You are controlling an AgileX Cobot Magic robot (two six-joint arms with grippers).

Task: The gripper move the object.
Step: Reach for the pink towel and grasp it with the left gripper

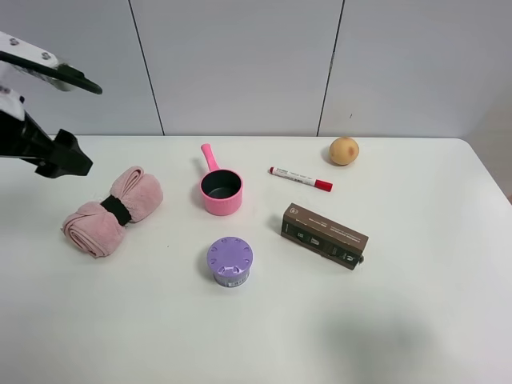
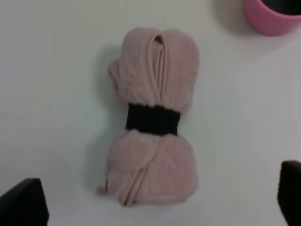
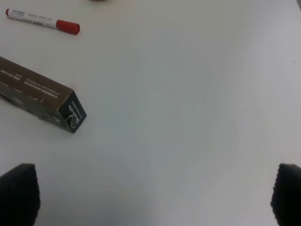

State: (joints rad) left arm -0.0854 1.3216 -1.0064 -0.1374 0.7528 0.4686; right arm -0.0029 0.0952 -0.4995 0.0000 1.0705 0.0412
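The pink rolled towel (image 1: 112, 212) with a black band round its middle lies on the white table (image 1: 416, 320) at the left. In the left wrist view the towel (image 2: 153, 117) lies lengthwise between my fingers. My left gripper (image 2: 157, 202) is open and empty, raised above the towel, with one black fingertip (image 2: 23, 205) at each side of its near end. In the exterior high view the left gripper (image 1: 68, 160) hangs up and to the left of the towel. My right gripper (image 3: 153, 195) is open and empty over bare table. It is out of the exterior high view.
A pink saucepan (image 1: 220, 190) stands right of the towel, its rim in the left wrist view (image 2: 273, 19). A purple round container (image 1: 230, 261), a brown box (image 1: 324, 234), a red-capped marker (image 1: 300, 179) and a tan round fruit (image 1: 344, 150) lie further right. The box (image 3: 40, 96) and marker (image 3: 42, 21) show in the right wrist view.
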